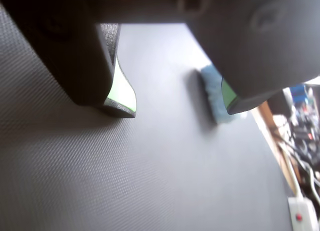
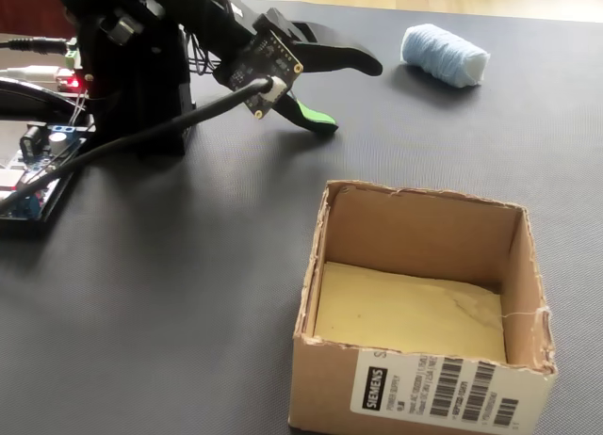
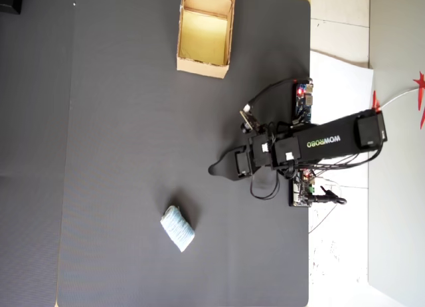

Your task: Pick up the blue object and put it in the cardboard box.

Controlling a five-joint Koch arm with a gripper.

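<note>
The blue object (image 2: 443, 56) is a pale blue ribbed wad lying on the dark mat, far from the cardboard box (image 2: 424, 197). In the overhead view the blue object (image 3: 178, 228) lies below and to the left of my gripper (image 3: 216, 169), while the cardboard box (image 3: 202, 69) stands topless at the top. My gripper (image 2: 349, 96) hovers above the mat, open and empty, its jaws spread wide with green inner pads. In the wrist view the blue object (image 1: 214, 93) lies beyond my gripper (image 1: 178, 108) and is partly hidden behind the right jaw.
The arm's black base (image 2: 132, 77) stands at the mat's edge beside circuit boards and cables (image 2: 38, 171). In the overhead view a board (image 3: 303, 101) sits by the mat's right edge. A white power strip (image 1: 302, 216) lies off the mat.
</note>
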